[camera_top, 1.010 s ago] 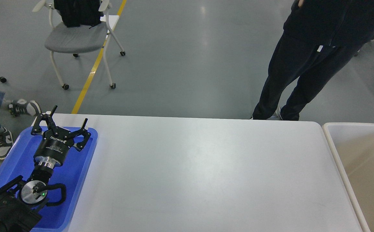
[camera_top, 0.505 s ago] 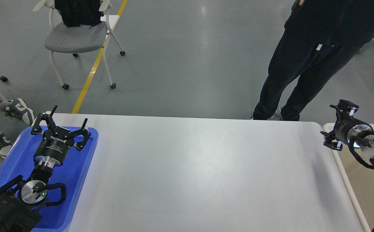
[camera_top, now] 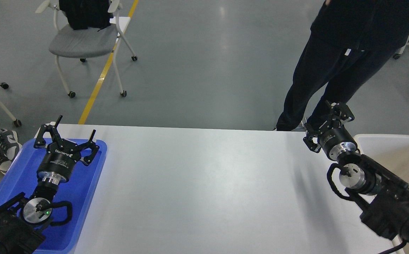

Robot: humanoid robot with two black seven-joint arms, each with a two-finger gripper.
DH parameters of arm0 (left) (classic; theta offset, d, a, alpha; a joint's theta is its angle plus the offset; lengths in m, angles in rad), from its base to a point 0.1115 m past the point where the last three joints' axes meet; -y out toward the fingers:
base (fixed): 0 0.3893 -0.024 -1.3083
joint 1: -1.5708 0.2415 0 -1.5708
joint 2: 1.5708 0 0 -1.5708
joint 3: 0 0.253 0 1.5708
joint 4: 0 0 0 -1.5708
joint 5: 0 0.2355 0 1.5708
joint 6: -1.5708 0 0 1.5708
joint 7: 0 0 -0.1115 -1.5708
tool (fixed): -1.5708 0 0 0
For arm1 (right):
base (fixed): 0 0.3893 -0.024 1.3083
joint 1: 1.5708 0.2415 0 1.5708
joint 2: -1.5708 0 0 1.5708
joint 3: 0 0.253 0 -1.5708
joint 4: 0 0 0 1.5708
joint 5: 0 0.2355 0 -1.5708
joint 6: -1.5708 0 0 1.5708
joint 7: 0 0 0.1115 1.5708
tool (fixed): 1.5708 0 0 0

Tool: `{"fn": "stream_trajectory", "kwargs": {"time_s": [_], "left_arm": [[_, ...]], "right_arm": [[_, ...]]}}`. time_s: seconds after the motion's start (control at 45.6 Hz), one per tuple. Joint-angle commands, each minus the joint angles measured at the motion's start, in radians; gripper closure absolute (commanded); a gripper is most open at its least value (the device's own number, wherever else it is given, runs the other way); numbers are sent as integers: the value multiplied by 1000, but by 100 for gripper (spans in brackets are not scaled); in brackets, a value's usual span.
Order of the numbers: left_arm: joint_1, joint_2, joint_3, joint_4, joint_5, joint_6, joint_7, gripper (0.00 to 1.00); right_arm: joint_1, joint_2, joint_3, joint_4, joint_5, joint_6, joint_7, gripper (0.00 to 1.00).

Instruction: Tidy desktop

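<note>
Head view: the left gripper (camera_top: 71,133) is seen with its two black fingers spread wide and nothing held between them, poised over the far end of a blue plastic tray (camera_top: 14,173) that lies at the near-left, beside the left edge of the desktop (camera_top: 204,190). The right gripper (camera_top: 326,121) is shown at the far-right corner of the desktop, its dark fingers set against a standing person's black trousers (camera_top: 317,77), and it is spread open. Its arm is stretched in from the near right, across the rim of a cream-rimmed bin (camera_top: 402,138) placed just beside the desktop's right edge. The white-grey desktop fills the middle of the scene. On the grey floor beyond, a grey wheeled chair (camera_top: 81,42) is parked on a yellow line (camera_top: 102,74).
</note>
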State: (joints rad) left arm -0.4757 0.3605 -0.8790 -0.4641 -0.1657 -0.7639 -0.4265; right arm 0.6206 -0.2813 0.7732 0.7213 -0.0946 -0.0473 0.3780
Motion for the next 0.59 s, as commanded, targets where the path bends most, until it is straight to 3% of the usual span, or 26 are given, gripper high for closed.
{"fn": "stream_trajectory", "kwargs": {"time_s": [0.0,0.088,0.285,0.571], "left_arm": [[0,0,0,1,0,0,0,1],[0,0,0,1,0,0,0,1],[0,0,0,1,0,0,0,1],[0,0,0,-1,0,0,0,1]], "right_arm": [[-61,102,77,6,6,18,180,1],[-62,117,77,6,6,30,254,0],[-62,125,55,6,-4,18,372,0],[-59,97,-12,13,-100,-54,377,0]]}}
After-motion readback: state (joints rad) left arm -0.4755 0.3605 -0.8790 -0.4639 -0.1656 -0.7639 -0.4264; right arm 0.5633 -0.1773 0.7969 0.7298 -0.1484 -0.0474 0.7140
